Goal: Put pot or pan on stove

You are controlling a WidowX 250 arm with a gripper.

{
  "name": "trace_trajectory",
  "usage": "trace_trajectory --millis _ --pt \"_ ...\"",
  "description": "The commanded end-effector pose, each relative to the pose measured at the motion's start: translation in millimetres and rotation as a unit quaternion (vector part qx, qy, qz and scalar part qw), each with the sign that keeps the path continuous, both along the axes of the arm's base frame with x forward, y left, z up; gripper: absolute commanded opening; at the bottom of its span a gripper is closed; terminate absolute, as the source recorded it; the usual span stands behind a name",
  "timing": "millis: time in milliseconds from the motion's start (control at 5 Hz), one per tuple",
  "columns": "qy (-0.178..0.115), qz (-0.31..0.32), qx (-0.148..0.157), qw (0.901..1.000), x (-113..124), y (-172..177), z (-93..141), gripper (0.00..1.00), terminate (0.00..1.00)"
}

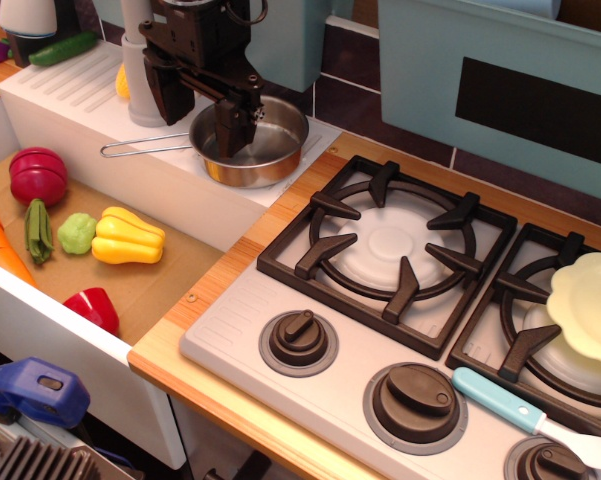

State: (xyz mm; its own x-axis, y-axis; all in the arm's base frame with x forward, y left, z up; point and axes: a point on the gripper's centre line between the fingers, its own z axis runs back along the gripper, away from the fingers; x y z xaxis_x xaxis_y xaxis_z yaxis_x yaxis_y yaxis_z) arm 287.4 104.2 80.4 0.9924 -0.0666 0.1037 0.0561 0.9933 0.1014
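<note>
The small shiny steel pan (pixel 265 148) sits on the right end of the white ribbed drainboard (pixel 70 90), its thin wire handle (pixel 145 148) pointing left. My black gripper (pixel 202 115) hangs over the pan's left rim with the jaws apart. One finger (pixel 235 128) reaches down inside the pan and the other (pixel 167 92) is outside it, above the base of the handle. It grips nothing. The grey-white stove (pixel 240 330) lies to the right of the pan, and its left burner grate (pixel 390 245) is bare.
A pale yellow scalloped plate (pixel 590 305) sits on the right burner. A blue-handled spatula (pixel 500 400) lies by the knobs (pixel 298 340). Toy vegetables fill the sink at left, among them a yellow pepper (pixel 128 237) and a red onion (pixel 38 175). A white faucet post (pixel 138 60) stands behind the gripper.
</note>
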Motion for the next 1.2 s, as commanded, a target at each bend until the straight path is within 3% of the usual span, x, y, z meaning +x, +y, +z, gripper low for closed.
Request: trace_trajectory --millis 0,200,600,1000 --pt "0.0 0.0 0.0 1.0 0.0 0.0 0.0 1.0 0.0" --pt "-0.043 -0.086 0.023 0.9951 6.2 -2.0 -3.3 1.0 0.0" --pt "-0.079 -0.151 0.003 0.9853 31.5 -2.6 -22.3 1.0 0.0" --pt "-0.092 -0.16 -0.031 0.9823 46.4 -8.4 -41.7 1.0 0.0"
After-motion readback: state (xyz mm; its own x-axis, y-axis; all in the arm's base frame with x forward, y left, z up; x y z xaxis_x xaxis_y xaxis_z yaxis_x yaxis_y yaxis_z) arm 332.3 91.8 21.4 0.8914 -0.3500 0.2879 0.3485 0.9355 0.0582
